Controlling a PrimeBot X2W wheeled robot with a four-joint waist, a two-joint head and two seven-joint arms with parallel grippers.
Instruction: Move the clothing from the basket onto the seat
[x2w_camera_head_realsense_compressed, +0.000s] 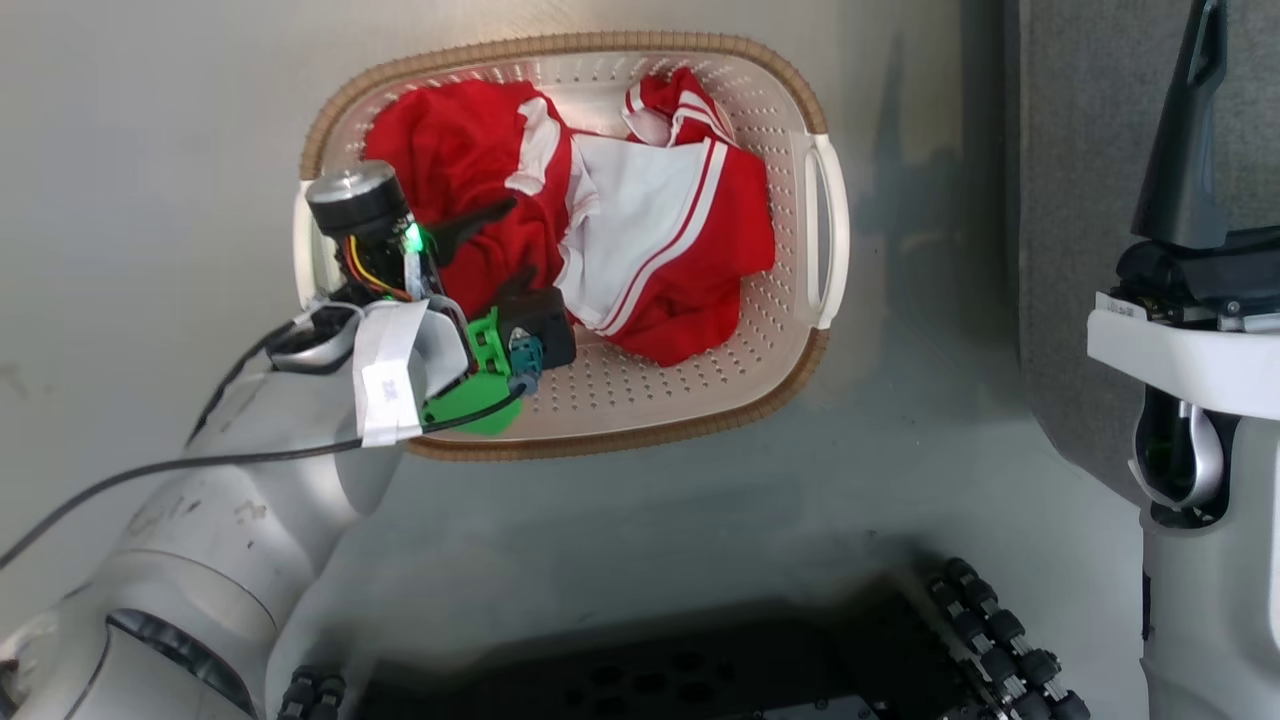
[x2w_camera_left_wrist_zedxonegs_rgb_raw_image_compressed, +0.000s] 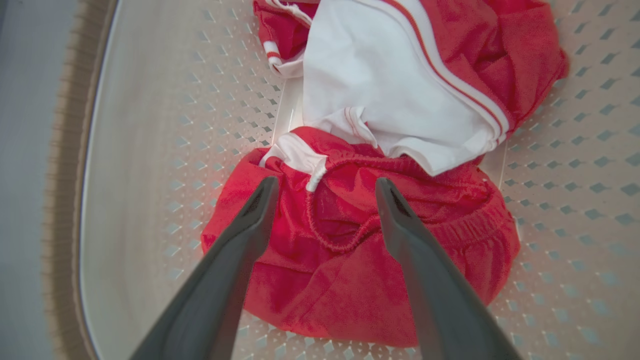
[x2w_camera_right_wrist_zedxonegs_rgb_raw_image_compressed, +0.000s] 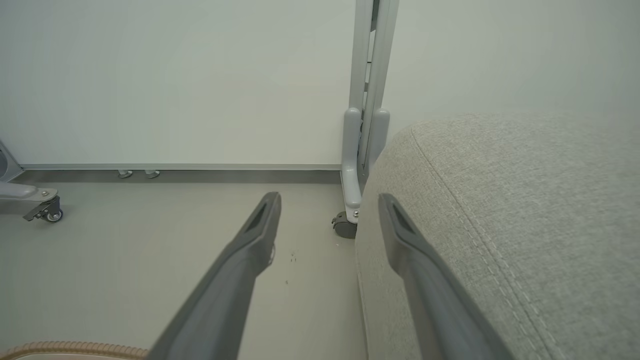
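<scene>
The seat is the biggest thing here: a grey woven cushion at the right of the scene, its rounded corner and stitched seam close up in the right wrist view. It stands on a pale grey floor. Behind it a white upright post on a caster rises against a plain wall.

The basket sits on the floor to the left of the seat, apart from it. It is cream and perforated, with a brown woven-look rim and white side handles. The clothing lies inside it, two red garments heaped across the middle. The right one shows a broad white panel edged in thin stripes, and the left one is mostly red with an elastic waistband.

The left gripper reaches into the basket from the near left. Its fingers are spread wide over the waistband and grasp nothing; whether the tips touch the cloth cannot be told.

The right gripper is raised at the right, beside the seat's corner. Its fingers are likewise wide apart and empty.
</scene>
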